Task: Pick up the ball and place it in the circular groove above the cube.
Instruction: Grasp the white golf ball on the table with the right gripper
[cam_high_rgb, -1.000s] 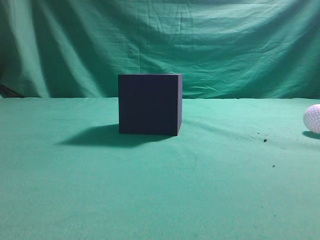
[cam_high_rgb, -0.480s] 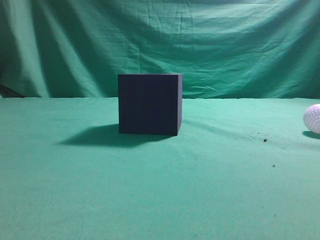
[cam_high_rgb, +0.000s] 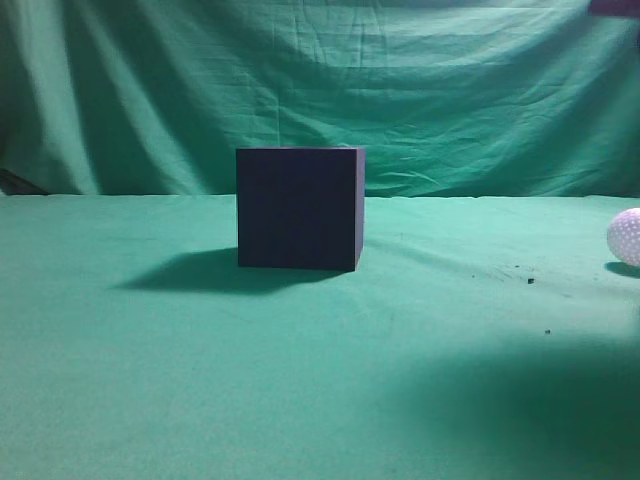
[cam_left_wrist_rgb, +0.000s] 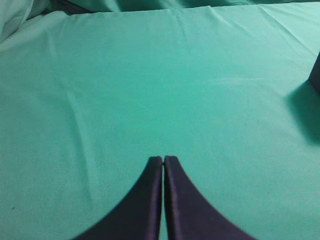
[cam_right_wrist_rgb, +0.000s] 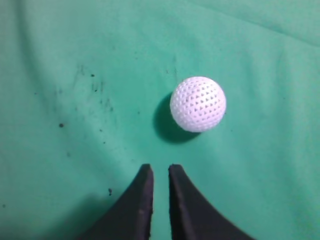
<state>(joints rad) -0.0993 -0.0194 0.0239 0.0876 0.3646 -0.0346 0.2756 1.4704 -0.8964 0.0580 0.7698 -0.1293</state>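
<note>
The dark navy cube (cam_high_rgb: 298, 208) stands on the green cloth at the middle of the exterior view; its top face and any groove are hidden from here. Its edge also shows in the left wrist view (cam_left_wrist_rgb: 316, 74). The white dimpled ball (cam_high_rgb: 626, 237) lies at the far right edge. In the right wrist view the ball (cam_right_wrist_rgb: 198, 104) lies on the cloth ahead and slightly right of my right gripper (cam_right_wrist_rgb: 160, 170), whose jaws are a narrow gap apart and empty. My left gripper (cam_left_wrist_rgb: 163, 161) is shut and empty over bare cloth.
Green cloth (cam_high_rgb: 200, 380) covers the table and hangs as a backdrop. Small dark specks (cam_right_wrist_rgb: 61, 125) dot the cloth near the ball. A dark piece of the right arm (cam_high_rgb: 612, 6) shows at the top right corner, and a soft shadow lies at the lower right.
A dark piece of the right arm has come into the top right corner, and a broad shadow has appeared on the cloth at the lower right. Cube and ball have not moved.
</note>
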